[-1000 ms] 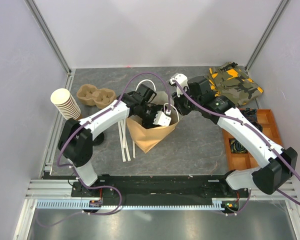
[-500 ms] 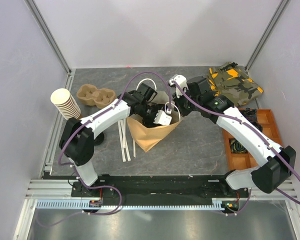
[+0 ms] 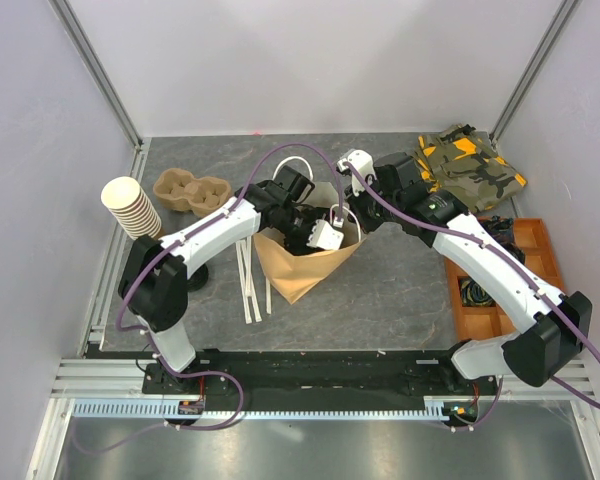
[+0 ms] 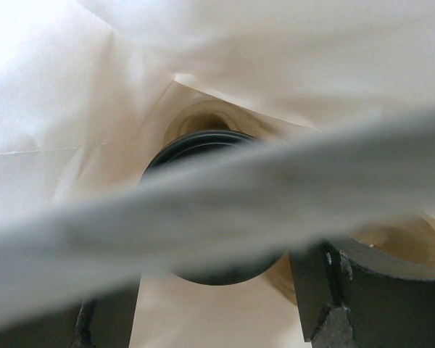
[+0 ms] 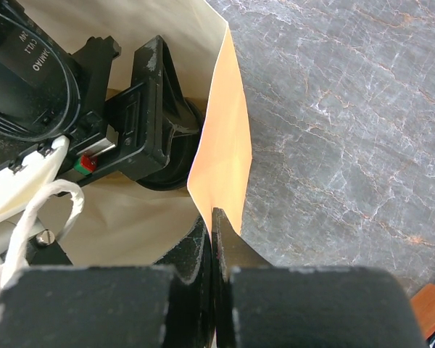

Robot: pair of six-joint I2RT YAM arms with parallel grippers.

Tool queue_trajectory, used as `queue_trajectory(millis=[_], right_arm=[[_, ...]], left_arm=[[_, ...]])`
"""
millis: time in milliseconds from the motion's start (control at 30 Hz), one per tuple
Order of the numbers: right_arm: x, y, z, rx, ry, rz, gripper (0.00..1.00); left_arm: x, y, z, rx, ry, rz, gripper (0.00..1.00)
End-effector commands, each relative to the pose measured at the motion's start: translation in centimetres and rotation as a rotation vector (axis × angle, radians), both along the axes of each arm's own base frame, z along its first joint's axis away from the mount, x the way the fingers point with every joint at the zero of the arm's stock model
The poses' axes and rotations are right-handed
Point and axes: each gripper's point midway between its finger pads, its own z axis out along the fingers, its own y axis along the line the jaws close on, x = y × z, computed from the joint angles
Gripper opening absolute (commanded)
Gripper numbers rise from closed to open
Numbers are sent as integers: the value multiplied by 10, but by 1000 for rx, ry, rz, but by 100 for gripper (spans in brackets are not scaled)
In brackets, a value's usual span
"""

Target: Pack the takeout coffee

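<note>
The brown paper bag stands open mid-table. My left gripper reaches down into it. In the left wrist view the takeout coffee shows its round black lid between my two fingers, which sit close against its sides, so my left gripper looks shut on it. A blurred pale bag handle crosses that view. My right gripper is at the bag's right rim. In the right wrist view the right gripper is pinched shut on the thin paper edge of the bag.
A tall stack of pale cups and a pulp cup carrier sit at the back left. White strips lie left of the bag. A camouflage cloth and an orange wooden tray are on the right.
My right gripper has closed on the bag's rim. The left arm stays in the bag with the same jaw width.
</note>
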Motion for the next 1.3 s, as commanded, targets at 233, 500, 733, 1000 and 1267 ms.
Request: queue_trajectory(millis=[233,500,733,1000,1267], right_arm=[[3,5,6,16,-11,19,0],[5,4,3,7,-13,17,0],[7,5,3,4,-19,12,0],[11,5,2,0,-21,5,0],[14,4,1,-13,-26,4,0]], left_arm=[[1,31,-11,120,10,64,100],[1,20,11,46,-10,56,100],[2,15,31,0,-57,35,100],[0,12,46,-29,-103,8,100],[-1,10,57,-56,-131,-7,100]])
